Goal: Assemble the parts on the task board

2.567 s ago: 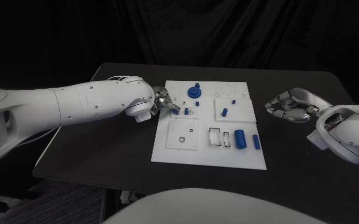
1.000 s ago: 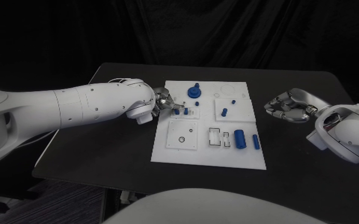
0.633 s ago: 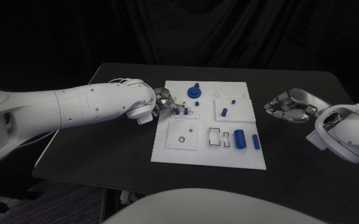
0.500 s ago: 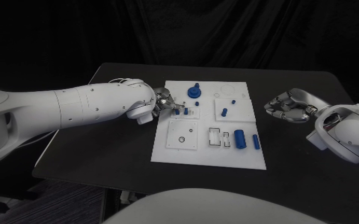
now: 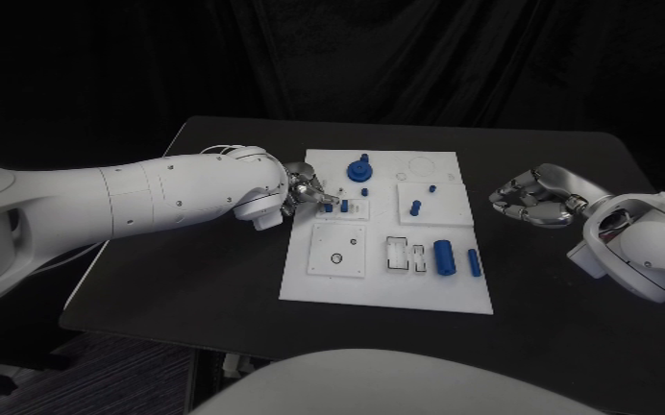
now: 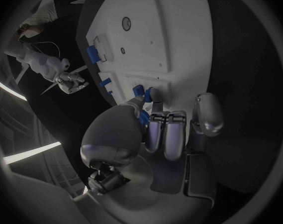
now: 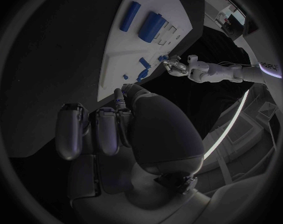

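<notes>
While the silver left hand (image 5: 307,193) works at the left edge of the flat white task board (image 5: 332,285), it pinches a small blue peg-shaped part (image 6: 144,117) between the thumb and a finger, just above a small white block on the board. I judge that the step in hand is to seat this part in its hole. To do it well, the hand should keep the part upright and lower it slowly and straight. Another short blue peg (image 5: 344,207) stands just beside and could be knocked. A round blue knob (image 5: 360,170) stands near the far edge, and a thick blue cylinder (image 5: 445,256) lies toward the right edge. The silver right hand (image 5: 538,200) hovers above the black table (image 5: 181,280), off the board's right edge, fingers curled in on nothing.
</notes>
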`<state>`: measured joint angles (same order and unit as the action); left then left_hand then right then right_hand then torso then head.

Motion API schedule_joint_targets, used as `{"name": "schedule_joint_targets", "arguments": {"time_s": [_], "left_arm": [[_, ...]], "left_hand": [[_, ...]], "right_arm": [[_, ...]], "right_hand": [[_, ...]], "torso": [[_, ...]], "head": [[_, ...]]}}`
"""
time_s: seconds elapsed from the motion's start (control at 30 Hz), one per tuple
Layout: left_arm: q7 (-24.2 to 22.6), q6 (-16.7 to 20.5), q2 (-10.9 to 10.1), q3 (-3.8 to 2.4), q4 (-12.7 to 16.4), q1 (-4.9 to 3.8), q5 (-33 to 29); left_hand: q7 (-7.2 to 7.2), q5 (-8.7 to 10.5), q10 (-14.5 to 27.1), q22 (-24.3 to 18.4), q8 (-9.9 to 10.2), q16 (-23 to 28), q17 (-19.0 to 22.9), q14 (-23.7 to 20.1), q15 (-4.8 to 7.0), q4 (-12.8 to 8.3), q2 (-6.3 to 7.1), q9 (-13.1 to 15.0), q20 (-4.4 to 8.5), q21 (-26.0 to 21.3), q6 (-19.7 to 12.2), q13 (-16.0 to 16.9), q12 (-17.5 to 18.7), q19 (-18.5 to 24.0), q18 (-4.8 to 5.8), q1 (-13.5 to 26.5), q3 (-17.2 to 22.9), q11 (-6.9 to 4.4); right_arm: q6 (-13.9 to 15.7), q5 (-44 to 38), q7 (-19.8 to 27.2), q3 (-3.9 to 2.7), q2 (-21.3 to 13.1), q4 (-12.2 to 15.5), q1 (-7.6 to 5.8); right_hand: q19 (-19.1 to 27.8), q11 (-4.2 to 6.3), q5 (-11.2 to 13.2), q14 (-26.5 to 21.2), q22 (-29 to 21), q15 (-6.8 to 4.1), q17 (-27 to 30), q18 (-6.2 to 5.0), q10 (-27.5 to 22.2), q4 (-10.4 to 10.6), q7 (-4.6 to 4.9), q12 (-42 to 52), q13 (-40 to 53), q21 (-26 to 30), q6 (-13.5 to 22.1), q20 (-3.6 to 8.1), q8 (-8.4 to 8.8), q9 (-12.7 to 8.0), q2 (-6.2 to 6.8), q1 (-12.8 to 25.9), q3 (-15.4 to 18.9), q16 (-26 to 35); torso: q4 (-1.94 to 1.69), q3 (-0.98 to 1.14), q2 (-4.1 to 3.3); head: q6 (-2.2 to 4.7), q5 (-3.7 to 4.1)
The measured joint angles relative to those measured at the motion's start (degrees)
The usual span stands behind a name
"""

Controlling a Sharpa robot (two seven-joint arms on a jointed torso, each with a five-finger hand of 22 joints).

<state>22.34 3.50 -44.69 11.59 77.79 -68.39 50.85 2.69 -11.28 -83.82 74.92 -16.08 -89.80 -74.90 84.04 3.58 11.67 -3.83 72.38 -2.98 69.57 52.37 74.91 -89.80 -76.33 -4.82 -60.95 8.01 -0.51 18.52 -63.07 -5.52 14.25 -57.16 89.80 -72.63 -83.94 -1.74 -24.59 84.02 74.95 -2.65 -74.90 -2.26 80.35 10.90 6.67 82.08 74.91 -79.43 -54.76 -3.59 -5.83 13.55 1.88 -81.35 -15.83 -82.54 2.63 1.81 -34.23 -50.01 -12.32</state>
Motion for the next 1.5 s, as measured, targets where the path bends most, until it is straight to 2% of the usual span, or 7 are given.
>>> {"name": "schedule_joint_targets", "arguments": {"time_s": [0.9, 1.5], "left_arm": [[-1.32, 0.06, -0.12, 0.04, -0.18, 0.15, 2.68], [-0.76, 0.15, -1.09, -0.03, -0.03, 0.14, 3.01]], "left_hand": [[0.0, -0.49, 0.0, -0.01, -0.62, 0.0, 0.0, 0.0, 0.0, -0.31, -0.42, 0.33, 0.01, 0.0, 0.0, 0.0, 0.0, 0.02, 0.0, -0.42, -0.01, 0.0], [-0.01, -0.71, 0.0, -0.02, -0.88, 0.0, 0.0, 0.0, 0.0, -0.46, -0.18, 0.48, 0.22, 0.0, -0.02, 0.0, 0.0, -0.19, -0.01, -0.65, 0.15, 0.0]], "right_arm": [[-0.56, 0.18, -0.31, 0.0, 0.11, -0.13, 0.08], [-0.87, 0.51, -0.47, 0.0, 0.19, -0.25, 0.11]], "right_hand": [[0.0, 0.0, -0.24, 0.0, -0.02, 0.0, 0.0, 0.0, 0.0, 0.16, 0.0, -0.23, 0.0, 0.24, 0.0, 0.0, 0.24, -0.06, 0.0, 0.0, -0.16, 0.28], [0.0, 0.0, -0.23, 0.0, -0.03, 0.0, 0.0, 0.0, 0.0, 0.16, 0.0, -0.23, 0.0, 0.24, 0.0, 0.0, 0.24, -0.05, 0.0, 0.0, -0.16, 0.28]], "torso": [[0.01, -0.02, -0.01], [0.02, -0.02, 0.0]], "head": [[0.0, 0.03], [0.0, 0.01]]}}
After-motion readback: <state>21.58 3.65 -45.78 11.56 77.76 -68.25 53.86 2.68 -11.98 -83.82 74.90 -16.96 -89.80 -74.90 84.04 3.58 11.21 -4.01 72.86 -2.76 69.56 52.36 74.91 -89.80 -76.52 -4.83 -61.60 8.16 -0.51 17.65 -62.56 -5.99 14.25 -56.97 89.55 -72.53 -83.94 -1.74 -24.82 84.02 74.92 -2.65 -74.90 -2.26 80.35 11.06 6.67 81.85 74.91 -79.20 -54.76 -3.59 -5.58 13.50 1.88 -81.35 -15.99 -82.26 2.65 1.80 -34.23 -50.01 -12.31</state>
